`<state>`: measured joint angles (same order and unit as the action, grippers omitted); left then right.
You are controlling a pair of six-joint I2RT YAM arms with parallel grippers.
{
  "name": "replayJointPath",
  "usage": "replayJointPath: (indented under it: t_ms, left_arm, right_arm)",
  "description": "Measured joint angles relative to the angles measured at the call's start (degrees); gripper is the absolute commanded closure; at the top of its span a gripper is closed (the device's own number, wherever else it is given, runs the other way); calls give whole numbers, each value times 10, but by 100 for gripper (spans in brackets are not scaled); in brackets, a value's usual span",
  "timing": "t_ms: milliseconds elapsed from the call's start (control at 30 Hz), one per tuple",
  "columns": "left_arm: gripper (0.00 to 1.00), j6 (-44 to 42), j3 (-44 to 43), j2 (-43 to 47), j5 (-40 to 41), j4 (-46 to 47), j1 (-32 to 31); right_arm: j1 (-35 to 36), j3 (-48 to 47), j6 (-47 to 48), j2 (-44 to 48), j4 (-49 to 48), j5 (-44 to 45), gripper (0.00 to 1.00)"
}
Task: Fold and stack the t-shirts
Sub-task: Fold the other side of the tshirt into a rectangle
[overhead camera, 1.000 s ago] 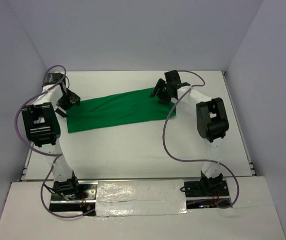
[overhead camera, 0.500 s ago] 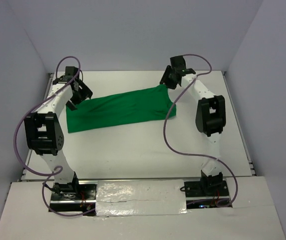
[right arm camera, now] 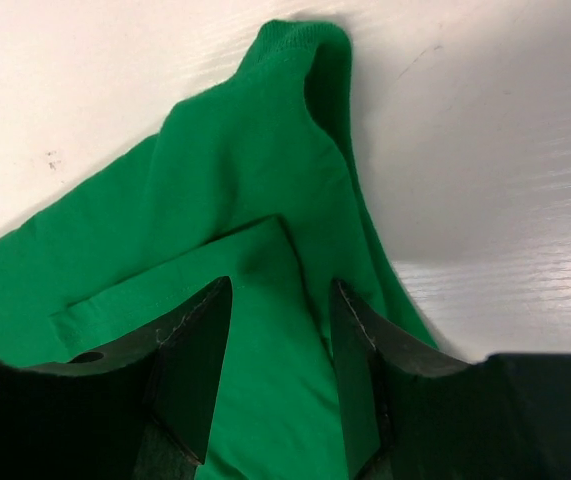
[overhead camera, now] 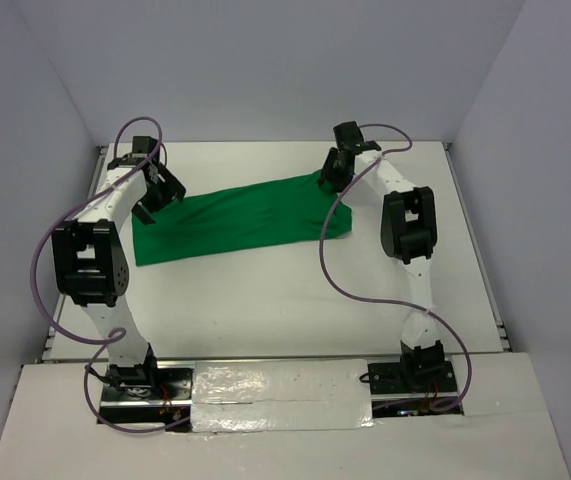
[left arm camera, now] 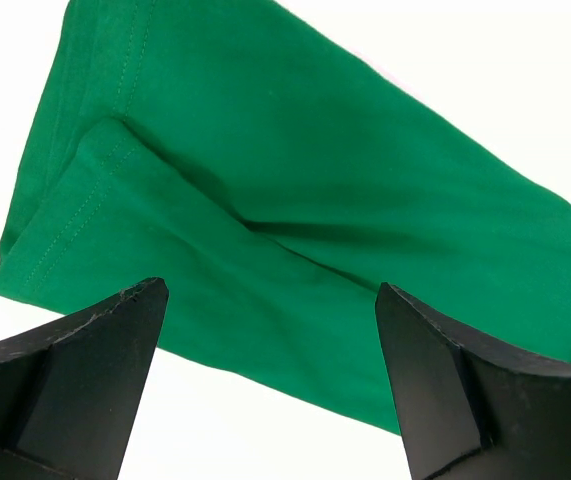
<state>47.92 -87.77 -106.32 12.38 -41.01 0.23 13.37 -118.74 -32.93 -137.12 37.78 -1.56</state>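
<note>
- Only the top view takes in the whole t-shirt. It is seen as a long green band laid on the table, reaching from just beneath the left gripper across to the right gripper.
- The left wrist view adds detail that is lost from above: stitched hems and a folded-over layer of cloth lie under the fingers. These fingers are held wide apart above the shirt, with nothing between them.
- In the right wrist view the jaws are seen partly open and closing over a fold of the shirt, with nothing gripped between the fingers yet. Beyond the fingertips the cloth is drawn up to a rounded, ribbed tip, and a shadow is cast on the table beside it.
- The cloth is soft, matte and plain, with double rows of stitching along its edges. The fingers are black, angular and hard-edged.
- The table is white and faintly streaked. It is enclosed by plain pale walls, and purple cables are looped along the white arms.
</note>
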Motion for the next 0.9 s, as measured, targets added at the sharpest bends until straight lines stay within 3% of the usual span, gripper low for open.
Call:
replayJointPath:
  t_ms: [367,467,633,900]
  left_arm:
    - [1,0,0,-14,-1,-6,0]
    - [1,0,0,-14,-1,-8,0]
    - [1,0,0,-15,-1,-9,0]
    - [1,0,0,-15,-1,-9,0]
  right_arm:
    - [11,10,0,-1,-7,-19,59]
    - [16,10,-1,-1,-7,-19,68]
    - [17,10,-3,-1,-9,-17,100]
    - [18,42,-6,8,-40,-2,100]
